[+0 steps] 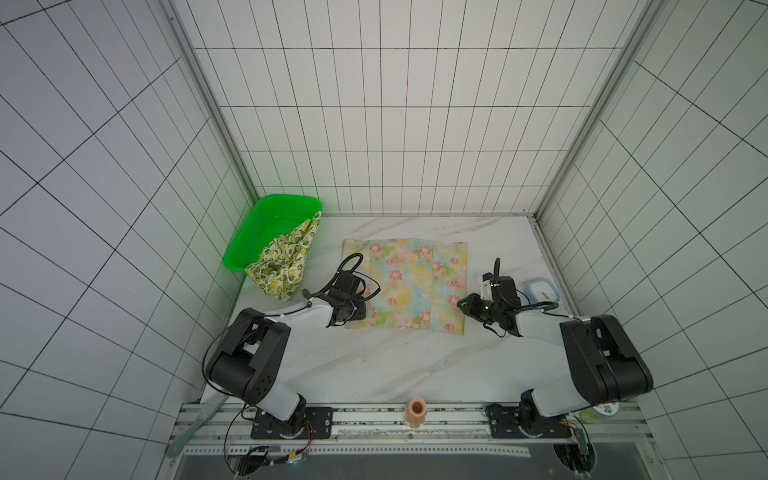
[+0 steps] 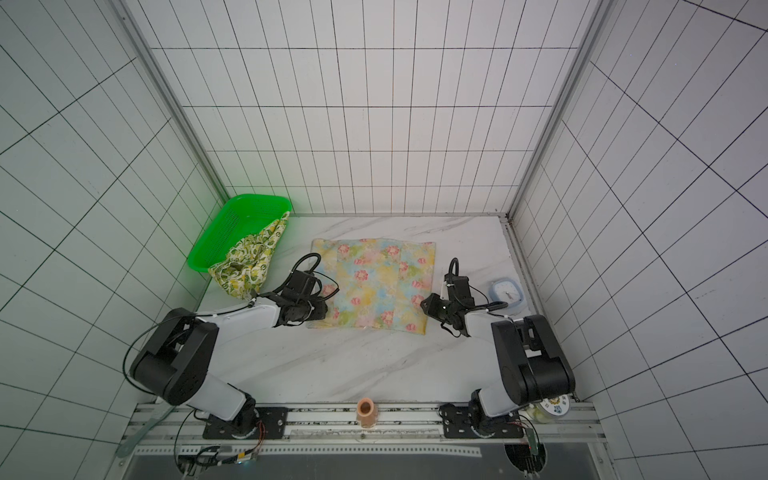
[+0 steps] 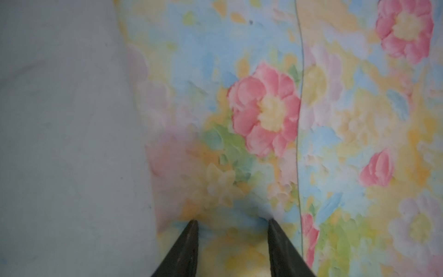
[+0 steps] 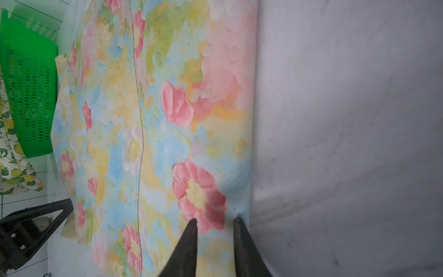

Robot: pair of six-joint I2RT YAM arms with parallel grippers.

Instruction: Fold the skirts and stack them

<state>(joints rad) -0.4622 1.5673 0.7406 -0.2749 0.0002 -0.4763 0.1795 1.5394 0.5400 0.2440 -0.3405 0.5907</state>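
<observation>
Barely begun: the pink-flowered skirt [image 1: 409,286] lies flat on the surface [image 1: 374,365], with the left end effector [image 3: 231,221] and right end effector [image 4: 215,219] spread, tips on its side edges. The lemon skirt [image 1: 286,262] drapes over the green basket [image 1: 266,220], unfolded.

A bright green slotted basket [image 1: 249,237] sits in the far left corner of the marble counter [image 1: 374,361], against the tiled wall [image 1: 374,124]. A small pale-blue, white-faced item [image 1: 542,293] lies near the right edge. A peach cylinder [image 1: 417,411] stands on the front rail [image 1: 365,415].
</observation>
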